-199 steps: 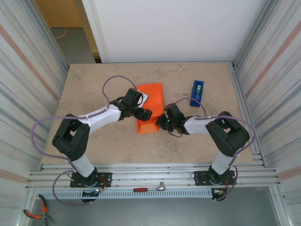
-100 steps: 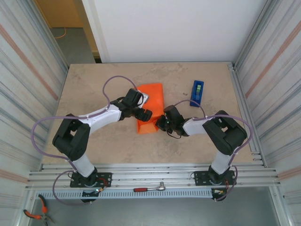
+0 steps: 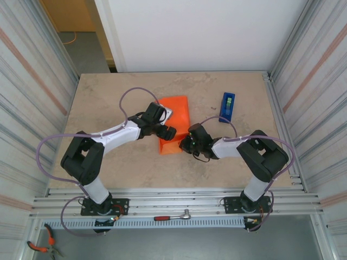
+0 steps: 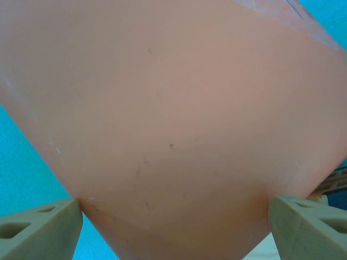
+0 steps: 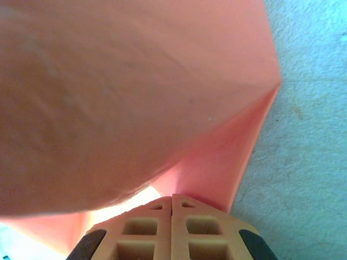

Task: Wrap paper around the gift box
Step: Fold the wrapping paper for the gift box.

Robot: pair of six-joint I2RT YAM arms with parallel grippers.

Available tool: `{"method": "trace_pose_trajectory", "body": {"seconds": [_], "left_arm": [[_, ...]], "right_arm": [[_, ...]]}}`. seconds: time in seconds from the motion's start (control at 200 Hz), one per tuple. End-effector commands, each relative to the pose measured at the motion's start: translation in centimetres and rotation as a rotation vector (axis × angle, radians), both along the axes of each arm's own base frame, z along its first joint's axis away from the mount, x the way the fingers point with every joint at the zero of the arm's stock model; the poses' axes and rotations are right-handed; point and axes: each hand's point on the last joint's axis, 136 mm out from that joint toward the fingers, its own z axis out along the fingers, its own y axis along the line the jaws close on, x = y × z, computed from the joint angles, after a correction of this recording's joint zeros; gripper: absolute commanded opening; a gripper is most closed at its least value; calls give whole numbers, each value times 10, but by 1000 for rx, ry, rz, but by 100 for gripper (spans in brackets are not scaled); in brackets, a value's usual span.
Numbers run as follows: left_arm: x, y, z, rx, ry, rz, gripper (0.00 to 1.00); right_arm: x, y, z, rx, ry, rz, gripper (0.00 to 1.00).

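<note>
Paper [image 3: 174, 123] — between both jaws

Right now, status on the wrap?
Left gripper open, straddling the paper. Right gripper shut at the paper's near right edge. Paper folded up in a bundle. Blue tape dispenser far right, not in the way.

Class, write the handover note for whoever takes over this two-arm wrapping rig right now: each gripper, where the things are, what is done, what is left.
Left gripper: open, fingers either side of the thin bright orange paper folded at table centre.
Right gripper: shut, fingertips pressed together at the paper's near right edge.
Gift box: presumably under the paper, hidden.
Blue tape dispenser: standing apart, far right of the paper.
Done: paper folded over into a bundle.
Left: finish folds; clear tape visible on it.
</note>
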Motion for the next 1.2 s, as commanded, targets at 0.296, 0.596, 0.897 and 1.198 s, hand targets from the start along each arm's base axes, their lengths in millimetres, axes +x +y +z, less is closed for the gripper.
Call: {"method": "trace_pose_trajectory", "body": {"seconds": [0.296, 0.596, 0.897, 1.198], "left_arm": [[-12, -9, -9, 6, 26, -38, 89], [-9, -9, 11, -12, -16, -27, 89], [24, 8, 39, -44, -71, 38, 89], [40, 22, 23, 8, -57, 65, 89]], "right_arm": [[-20, -11, -10, -14, 22, -16, 0], [-24, -38, 33, -79, -72, -25, 0], [-22, -84, 42, -160, -106, -77, 0], [-16, -75, 38, -73, -66, -45, 0]]}}
